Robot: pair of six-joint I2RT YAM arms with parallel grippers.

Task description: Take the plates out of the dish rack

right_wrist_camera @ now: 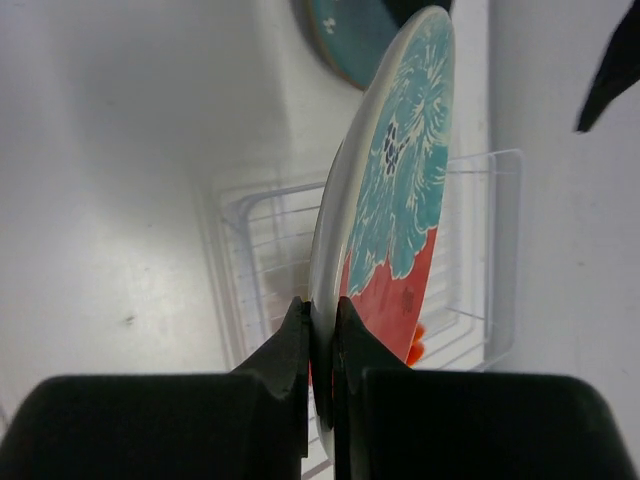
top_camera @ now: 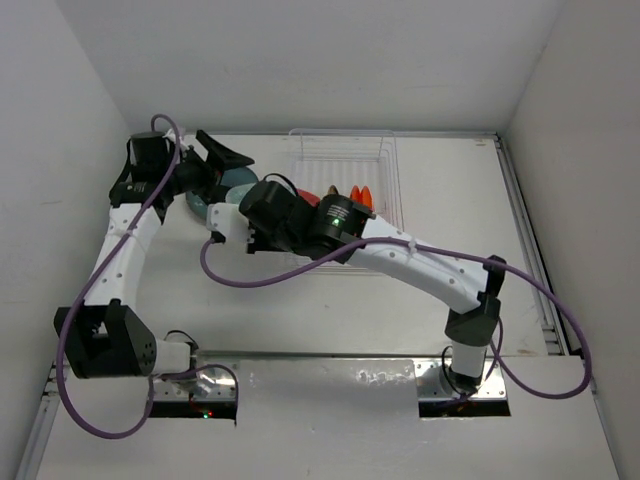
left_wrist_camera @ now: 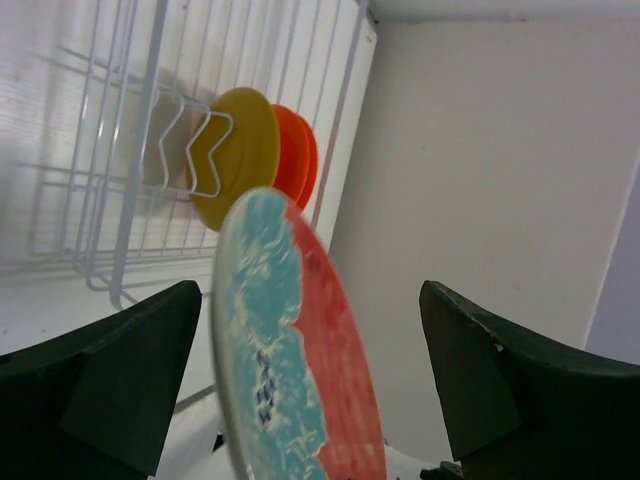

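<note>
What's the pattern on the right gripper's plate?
The plate is teal-patterned over red; clearest at left wrist.

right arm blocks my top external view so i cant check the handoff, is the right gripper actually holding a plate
Observer: Yes. The right wrist view shows the right gripper shut on the rim of the red-and-teal plate, which it holds on edge.
Operator: ok is the left one on it
Observer: Not yet. In the left wrist view the left gripper is open, and the plate stands inside it with a visible gap on each side.
Operator: whats in the rack besides the orange bit i can see
Observer: A yellow plate stands upright in the dish rack, directly left of the orange plates.
</note>
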